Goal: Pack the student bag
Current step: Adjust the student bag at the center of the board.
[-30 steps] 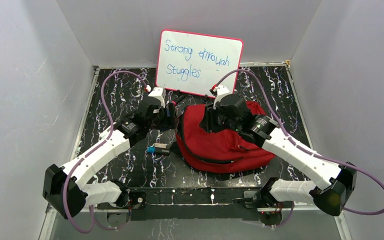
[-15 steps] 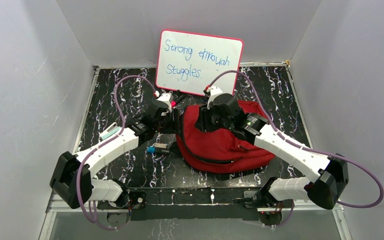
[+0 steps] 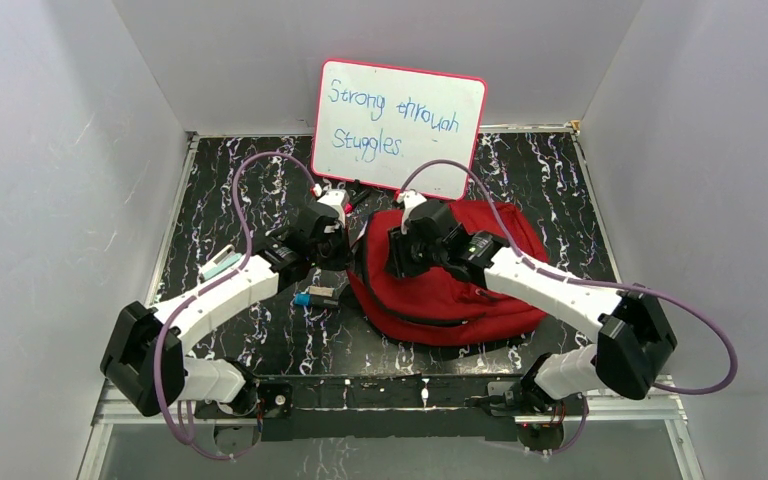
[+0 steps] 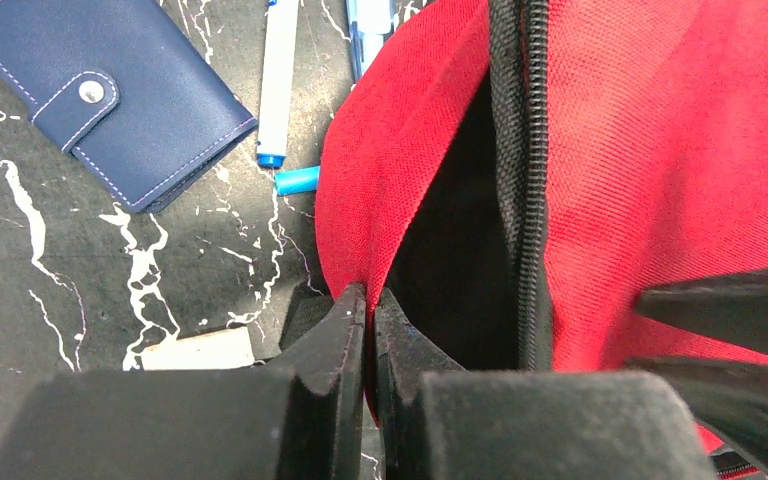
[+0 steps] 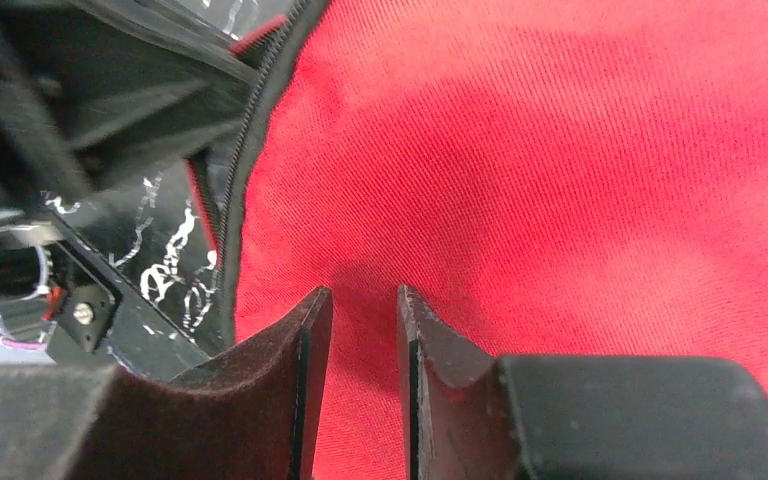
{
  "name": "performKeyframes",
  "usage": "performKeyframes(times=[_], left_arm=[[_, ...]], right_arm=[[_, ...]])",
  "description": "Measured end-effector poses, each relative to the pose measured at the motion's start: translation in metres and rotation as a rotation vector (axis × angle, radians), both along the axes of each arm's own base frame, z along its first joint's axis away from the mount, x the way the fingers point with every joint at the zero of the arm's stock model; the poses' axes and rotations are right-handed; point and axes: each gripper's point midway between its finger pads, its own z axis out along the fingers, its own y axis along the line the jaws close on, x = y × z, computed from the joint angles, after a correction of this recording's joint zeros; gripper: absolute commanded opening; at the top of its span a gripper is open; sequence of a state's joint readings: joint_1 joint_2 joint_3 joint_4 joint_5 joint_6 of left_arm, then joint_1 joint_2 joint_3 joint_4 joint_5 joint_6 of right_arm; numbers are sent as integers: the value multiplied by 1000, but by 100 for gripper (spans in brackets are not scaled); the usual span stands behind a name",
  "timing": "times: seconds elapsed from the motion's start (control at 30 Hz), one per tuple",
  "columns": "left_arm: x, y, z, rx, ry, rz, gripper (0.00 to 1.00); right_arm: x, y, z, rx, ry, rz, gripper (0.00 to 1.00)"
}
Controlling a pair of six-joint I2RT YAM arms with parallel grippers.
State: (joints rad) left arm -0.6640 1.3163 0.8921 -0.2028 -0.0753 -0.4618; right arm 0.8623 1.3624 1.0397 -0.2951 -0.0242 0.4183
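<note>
pinching the open rim of the student bag [image 4: 660, 150], the left hand [image 4: 370, 295] is clamped on red fabric; the right hand [image 5: 357, 295] hangs over it, fingers slightly parted.

The right gripper [image 5: 360, 295] is sliding leftward across the top of the red backpack [image 3: 460, 290], toward its open zipper edge, while the right elbow [image 3: 632, 340] is swinging in toward the backpack's near right corner. The left gripper [image 4: 370, 295] is settling at the backpack's left edge, and the left forearm [image 3: 222, 295] is uncovering a teal pen [image 3: 220, 265] well left of the backpack.
</note>
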Motion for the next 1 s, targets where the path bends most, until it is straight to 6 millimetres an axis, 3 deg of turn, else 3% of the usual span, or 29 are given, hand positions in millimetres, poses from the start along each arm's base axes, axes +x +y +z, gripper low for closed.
performKeyframes(times=[0.3, 0.63, 1.0], left_arm=[[1, -2, 26, -18, -32, -11, 0], [0, -3, 35, -14, -32, -17, 0], [-3, -11, 51, -47, -24, -46, 0]], right_arm=[[-1, -5, -50, -97, 73, -12, 37], [-8, 4, -65, -54, 103, 10, 36], [3, 11, -91, -77, 75, -43, 37]])
